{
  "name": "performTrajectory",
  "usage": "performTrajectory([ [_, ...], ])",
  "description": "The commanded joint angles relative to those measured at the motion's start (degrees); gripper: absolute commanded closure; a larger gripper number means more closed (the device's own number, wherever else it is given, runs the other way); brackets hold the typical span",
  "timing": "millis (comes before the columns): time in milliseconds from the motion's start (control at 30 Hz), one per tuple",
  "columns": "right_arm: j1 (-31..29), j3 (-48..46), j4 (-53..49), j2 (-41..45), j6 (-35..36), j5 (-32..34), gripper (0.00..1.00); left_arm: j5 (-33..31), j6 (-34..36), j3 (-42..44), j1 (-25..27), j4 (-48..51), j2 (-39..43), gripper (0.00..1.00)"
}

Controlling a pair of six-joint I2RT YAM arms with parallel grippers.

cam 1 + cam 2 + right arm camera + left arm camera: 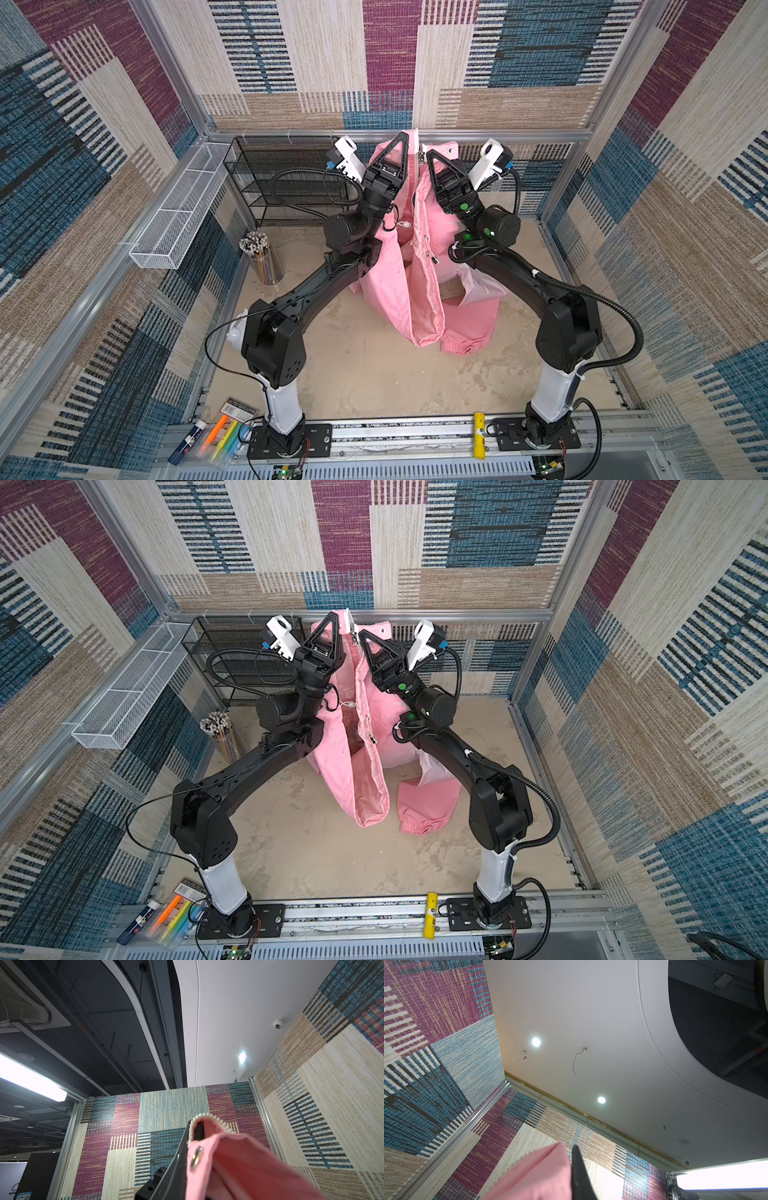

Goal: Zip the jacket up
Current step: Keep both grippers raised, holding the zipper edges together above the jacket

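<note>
A thin pink cloth jacket (399,282), matt and creased. The left claw (402,134) and right claw (429,153) are matt black plastic. At the right claw's tip are white plastic zipper teeth (223,1124) and a shiny silver metal snap (196,1156). Beside the left claw stands a black wire-mesh rack (286,174). Below both is a rough, mottled beige table (365,374).

I work in a robot test cell inside a lab-like office; aluminium frame bars (291,136) hold carpet-patterned panels (390,50) round my tabletop (374,374); a slotted metal rail (415,432) runs along the front; overhead, a white ceiling (591,1012) with downlights (536,1041), an air-conditioning cassette (20,1007), a dome camera (278,1024).
</note>
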State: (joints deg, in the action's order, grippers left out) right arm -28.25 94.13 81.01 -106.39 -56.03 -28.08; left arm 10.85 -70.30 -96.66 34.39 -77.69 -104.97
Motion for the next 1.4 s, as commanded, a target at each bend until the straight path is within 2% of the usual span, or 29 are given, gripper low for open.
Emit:
performTrajectory([
  [0, -0.05, 0.40, 22.29, -0.09, -0.87, -0.19, 1.00, 0.75, -1.06, -0.72, 0.06, -3.08, -0.10, 1.00],
  [1367, 0.13, 4.09, 22.36, -1.36, -1.31, -0.71, 1.00, -1.01, -2.12, 0.25, 0.57, -3.08, 0.20, 1.00],
])
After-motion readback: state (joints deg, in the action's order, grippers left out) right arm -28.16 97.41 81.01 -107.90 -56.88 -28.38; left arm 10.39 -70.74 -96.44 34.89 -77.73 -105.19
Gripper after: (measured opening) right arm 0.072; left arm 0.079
